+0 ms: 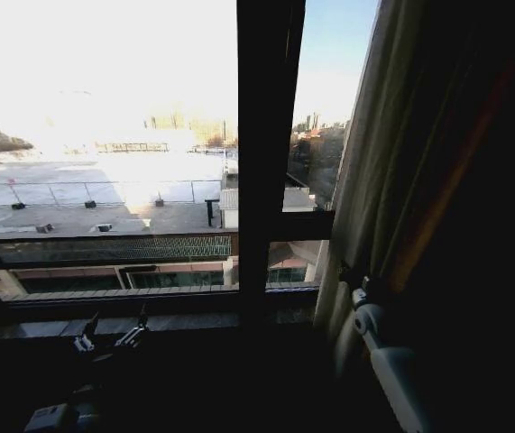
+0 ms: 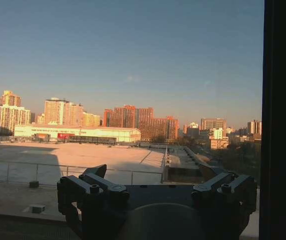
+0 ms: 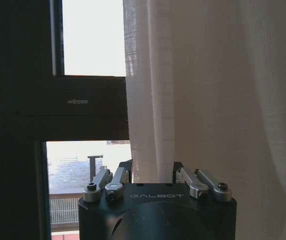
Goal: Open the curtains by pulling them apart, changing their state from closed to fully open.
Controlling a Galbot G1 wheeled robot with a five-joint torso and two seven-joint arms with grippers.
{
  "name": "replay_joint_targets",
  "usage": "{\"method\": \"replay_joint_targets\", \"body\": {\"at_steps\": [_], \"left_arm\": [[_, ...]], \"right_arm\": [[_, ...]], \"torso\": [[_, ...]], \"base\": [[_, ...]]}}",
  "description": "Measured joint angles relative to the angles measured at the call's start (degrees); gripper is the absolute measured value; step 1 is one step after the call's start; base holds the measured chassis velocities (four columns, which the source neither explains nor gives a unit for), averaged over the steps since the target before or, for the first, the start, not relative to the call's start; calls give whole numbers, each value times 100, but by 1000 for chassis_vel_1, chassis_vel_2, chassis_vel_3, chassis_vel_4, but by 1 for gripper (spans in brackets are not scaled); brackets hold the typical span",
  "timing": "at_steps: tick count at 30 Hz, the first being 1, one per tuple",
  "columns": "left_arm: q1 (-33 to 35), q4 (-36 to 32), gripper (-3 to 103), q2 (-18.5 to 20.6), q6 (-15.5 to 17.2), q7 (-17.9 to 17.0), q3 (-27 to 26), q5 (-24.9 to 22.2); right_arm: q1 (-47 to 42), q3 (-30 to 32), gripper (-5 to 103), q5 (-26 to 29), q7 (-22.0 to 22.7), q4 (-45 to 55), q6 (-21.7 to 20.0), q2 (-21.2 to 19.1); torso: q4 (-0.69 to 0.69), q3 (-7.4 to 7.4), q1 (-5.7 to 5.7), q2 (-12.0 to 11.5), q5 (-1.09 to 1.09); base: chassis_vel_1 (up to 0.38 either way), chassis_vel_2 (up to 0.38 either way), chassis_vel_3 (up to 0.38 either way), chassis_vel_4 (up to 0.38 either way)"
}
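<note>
The curtains (image 1: 365, 162) hang bunched at the window's right side; the right gripper (image 3: 153, 175) reaches up, fingers spread around a pleat's edge. Left gripper (image 1: 111, 336), low by the sill, splayed wide, faces bare glass

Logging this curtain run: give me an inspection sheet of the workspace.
Surface: dark window sill, nothing seen on it.
Job's things: sheer cream pleated curtain panel, bunched at the window's right side; glass left of it uncovered.
Clutter: nothing seen.
Grippers: right gripper is open, raised at the curtain's edge with fabric between its fingers; left gripper is open, low by the sill, holding nothing.
Cables: nothing seen.
Surroundings: dark window frame bars; sunlit rooftop and city buildings outside.
</note>
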Motion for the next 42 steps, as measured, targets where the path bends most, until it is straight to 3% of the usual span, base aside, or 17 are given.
{"method": "replay_joint_targets", "body": {"at_steps": [1,7,9,11,17,28,42], "left_arm": [[0,0,100,0,0,0,0,0],[-39,-2,100,38,18,0,-36,-109],[-61,1,100,57,20,0,-36,-116],[-64,1,100,62,20,0,-35,-117],[-58,24,100,79,21,8,-29,-119],[29,21,100,68,-21,21,-64,-127],[41,26,100,44,-54,36,-49,-115]], "right_arm": [[0,0,35,0,0,0,0,0],[-868,-41,63,-21,23,1187,-197,-3],[-1378,84,74,-319,31,1594,-194,71],[-1512,132,74,-422,-4,1684,-166,99],[-2003,144,98,-917,-183,2042,120,293],[-1989,-73,100,-1047,-249,2201,84,369],[-2022,-246,100,-1218,-347,2224,86,376]], "torso": [[0,0,0,0,0],[0,0,0,0,2],[-1,-1,0,0,2],[-2,-1,0,0,2],[-1,-1,-1,0,1],[1,0,0,0,3],[0,0,0,0,2]], "base": [[0,0,0,0],[0,0,0,0],[0,0,0,0],[0,0,0,0],[0,0,0,0],[27,31,-32,-29],[231,236,-236,-243]]}}
